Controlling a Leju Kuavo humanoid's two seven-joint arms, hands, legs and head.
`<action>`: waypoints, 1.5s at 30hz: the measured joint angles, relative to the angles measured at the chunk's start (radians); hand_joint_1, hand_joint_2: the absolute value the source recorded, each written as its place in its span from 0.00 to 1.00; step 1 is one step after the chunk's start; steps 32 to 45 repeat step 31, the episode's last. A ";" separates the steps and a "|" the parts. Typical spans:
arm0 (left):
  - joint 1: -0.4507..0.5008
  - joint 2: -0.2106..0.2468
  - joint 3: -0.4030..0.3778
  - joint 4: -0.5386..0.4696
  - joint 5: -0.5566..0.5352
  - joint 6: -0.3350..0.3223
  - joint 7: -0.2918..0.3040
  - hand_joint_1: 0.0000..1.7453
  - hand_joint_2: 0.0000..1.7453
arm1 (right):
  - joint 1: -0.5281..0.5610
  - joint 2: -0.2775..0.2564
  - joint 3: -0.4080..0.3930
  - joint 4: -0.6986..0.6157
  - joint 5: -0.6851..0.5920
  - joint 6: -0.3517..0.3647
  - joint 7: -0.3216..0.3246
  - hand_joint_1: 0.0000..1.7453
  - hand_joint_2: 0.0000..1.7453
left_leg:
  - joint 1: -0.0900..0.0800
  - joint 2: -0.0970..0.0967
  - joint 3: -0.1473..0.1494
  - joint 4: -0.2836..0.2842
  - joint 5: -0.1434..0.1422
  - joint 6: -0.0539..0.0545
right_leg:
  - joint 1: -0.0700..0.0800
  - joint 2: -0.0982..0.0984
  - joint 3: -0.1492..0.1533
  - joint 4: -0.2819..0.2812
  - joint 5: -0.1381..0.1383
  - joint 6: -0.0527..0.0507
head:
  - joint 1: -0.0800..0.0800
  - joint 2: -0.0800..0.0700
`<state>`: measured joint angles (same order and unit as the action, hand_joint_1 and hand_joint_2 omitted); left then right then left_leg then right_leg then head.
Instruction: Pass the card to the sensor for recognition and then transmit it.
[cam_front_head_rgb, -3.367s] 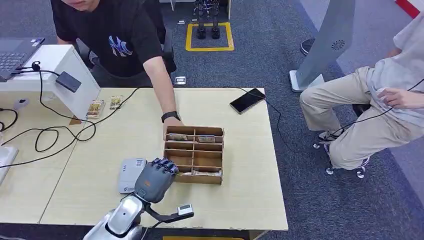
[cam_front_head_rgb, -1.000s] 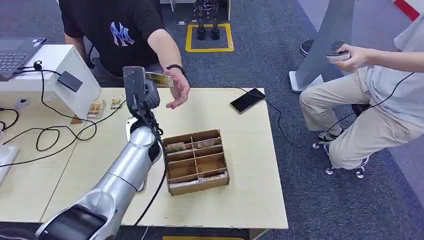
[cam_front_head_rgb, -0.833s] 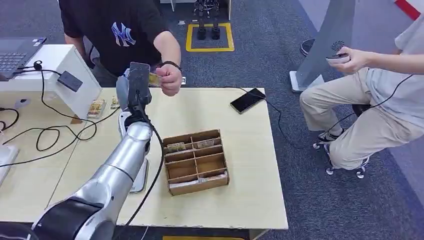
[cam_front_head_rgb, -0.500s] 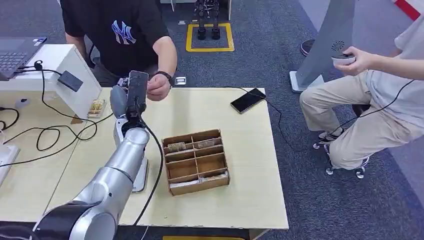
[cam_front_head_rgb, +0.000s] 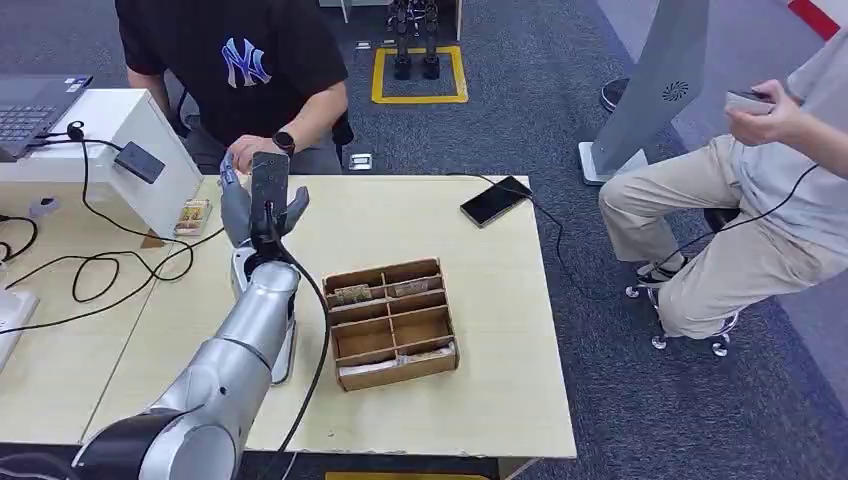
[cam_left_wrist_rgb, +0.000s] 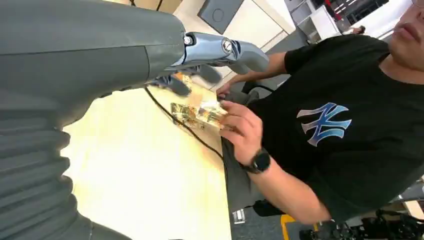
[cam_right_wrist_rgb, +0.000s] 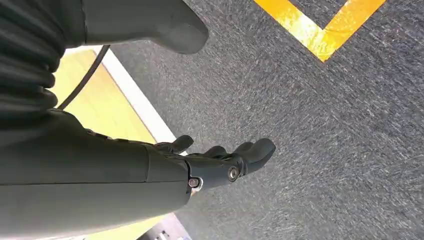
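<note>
L hand (cam_front_head_rgb: 262, 205) raised, fingers (cam_left_wrist_rgb: 210, 74) spread, empty; R hand (cam_right_wrist_rgb: 200, 165) hangs, fingers apart.

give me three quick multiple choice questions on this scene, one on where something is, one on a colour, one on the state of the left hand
1. Where does the black phone lie?
A. in the cardboard organizer
B. on the table near its far right corner
C. on the floor

2. What colour is the floor tape behind the table?
A. yellow
B. blue
C. white

3. What state is the left hand in?
A. gripping a card
B. pressing on the laptop
C. raised, fingers spread, holding nothing

Answers: 1 B, the phone rests flat on the table top. 2 A, the tape outline is yellow. 3 C, the card is in the person's hand.
</note>
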<state>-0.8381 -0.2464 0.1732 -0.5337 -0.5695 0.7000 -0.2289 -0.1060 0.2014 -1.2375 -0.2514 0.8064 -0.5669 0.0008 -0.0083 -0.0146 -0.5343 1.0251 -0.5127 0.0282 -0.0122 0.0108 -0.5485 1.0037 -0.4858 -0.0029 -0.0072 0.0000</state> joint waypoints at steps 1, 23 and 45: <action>0.000 -0.001 0.002 0.000 0.007 0.000 -0.008 0.00 1.00 | 0.000 0.000 0.000 0.000 0.000 0.000 0.000 0.00 1.00 | 0.000 0.000 0.000 0.000 0.000 0.000 | 0.000 0.000 0.000 0.000 0.000 0.000 | 0.000 0.000; 0.309 0.018 -0.266 -0.514 0.445 -0.041 -0.169 0.00 0.00 | 0.008 0.000 0.000 0.000 -0.027 -0.008 -0.003 0.00 1.00 | 0.000 0.000 -0.001 0.000 0.000 0.000 | 0.000 0.000 0.000 0.000 -0.001 0.000 | 0.000 0.000; 0.443 0.049 -0.374 -0.769 0.497 -0.018 -0.228 0.00 0.00 | 0.010 0.000 0.000 0.000 -0.024 -0.014 0.000 0.00 1.00 | 0.000 0.000 -0.001 0.000 0.000 0.000 | 0.000 0.000 -0.001 0.000 0.000 0.000 | 0.000 0.000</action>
